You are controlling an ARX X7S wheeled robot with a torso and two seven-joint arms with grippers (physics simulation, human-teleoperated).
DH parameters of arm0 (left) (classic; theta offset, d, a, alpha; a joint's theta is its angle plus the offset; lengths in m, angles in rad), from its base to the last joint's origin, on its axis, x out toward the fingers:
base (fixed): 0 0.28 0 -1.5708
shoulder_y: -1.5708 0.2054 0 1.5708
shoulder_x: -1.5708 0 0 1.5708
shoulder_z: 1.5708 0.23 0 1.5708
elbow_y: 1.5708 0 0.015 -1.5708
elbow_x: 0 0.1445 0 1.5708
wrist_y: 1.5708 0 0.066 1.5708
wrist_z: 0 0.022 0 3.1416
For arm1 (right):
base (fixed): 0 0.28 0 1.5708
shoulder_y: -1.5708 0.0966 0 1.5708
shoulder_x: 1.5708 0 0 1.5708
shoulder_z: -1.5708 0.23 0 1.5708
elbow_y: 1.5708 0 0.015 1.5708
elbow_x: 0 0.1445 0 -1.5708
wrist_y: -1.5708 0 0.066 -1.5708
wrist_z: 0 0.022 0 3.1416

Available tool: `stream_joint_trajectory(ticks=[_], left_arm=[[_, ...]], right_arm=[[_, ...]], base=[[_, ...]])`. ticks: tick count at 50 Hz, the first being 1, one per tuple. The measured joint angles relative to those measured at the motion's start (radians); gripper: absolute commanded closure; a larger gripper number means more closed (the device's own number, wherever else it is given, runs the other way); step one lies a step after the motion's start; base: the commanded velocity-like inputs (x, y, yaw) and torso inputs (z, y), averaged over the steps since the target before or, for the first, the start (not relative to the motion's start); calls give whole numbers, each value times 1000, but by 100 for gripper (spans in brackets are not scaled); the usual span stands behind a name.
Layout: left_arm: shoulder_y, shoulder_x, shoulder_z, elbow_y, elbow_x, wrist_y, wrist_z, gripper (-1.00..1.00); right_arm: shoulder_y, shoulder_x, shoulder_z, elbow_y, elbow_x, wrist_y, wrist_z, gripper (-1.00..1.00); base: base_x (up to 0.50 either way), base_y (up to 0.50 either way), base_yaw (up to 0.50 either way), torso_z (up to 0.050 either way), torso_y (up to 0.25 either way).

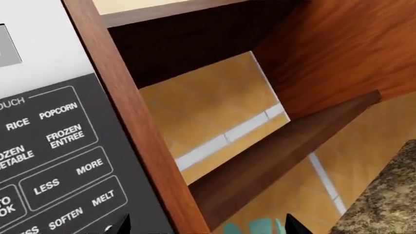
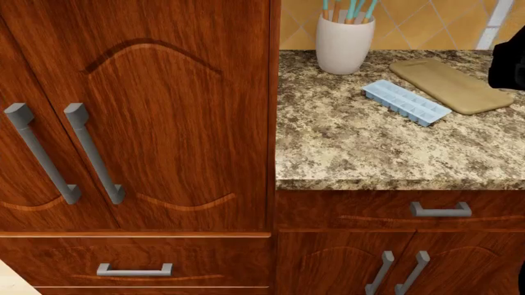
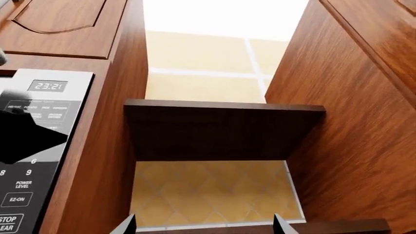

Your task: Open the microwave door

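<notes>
Only the control panel of the microwave [image 1: 52, 146] shows in the left wrist view, grey with white button labels, set against a wooden cabinet side [image 1: 140, 136]. My left gripper [image 1: 208, 229] is open, close to the panel; one fingertip is over the panel's lower edge and the other past the cabinet side. In the right wrist view the microwave panel [image 3: 36, 161] shows a clock reading 23:21, partly covered by a black shape [image 3: 26, 134]. My right gripper [image 3: 204, 226] is open and holds nothing, facing a wooden shelf [image 3: 221, 129]. The microwave door is out of view.
The head view looks down at wooden cabinet doors with grey handles [image 2: 94, 153] and a granite counter [image 2: 369, 147]. On it stand a white utensil holder [image 2: 345, 43], a blue ice tray [image 2: 406, 101] and a cutting board [image 2: 447, 83]. A black arm part [image 2: 510, 61] shows at the right edge.
</notes>
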Motion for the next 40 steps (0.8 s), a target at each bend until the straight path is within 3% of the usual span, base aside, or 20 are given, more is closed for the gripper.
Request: stream_joint_trajectory(ticks=[9,25,40], left_arm=[[-39,11,-9,-138,68,88,34,-100],[-60,11,-251,-245,383,145,78,-100],[-66,13,-410,-240,439,127,94,-100]], right_arm=[[6,3,-7,4,0,-3,3,-100],[22,12,-15,5,9,-1,14,-100],[26,17,-25,8,10,-5,21,-100]], base=[[0,0,0,0,0],[0,0,0,0,0],[0,0,0,0,0]])
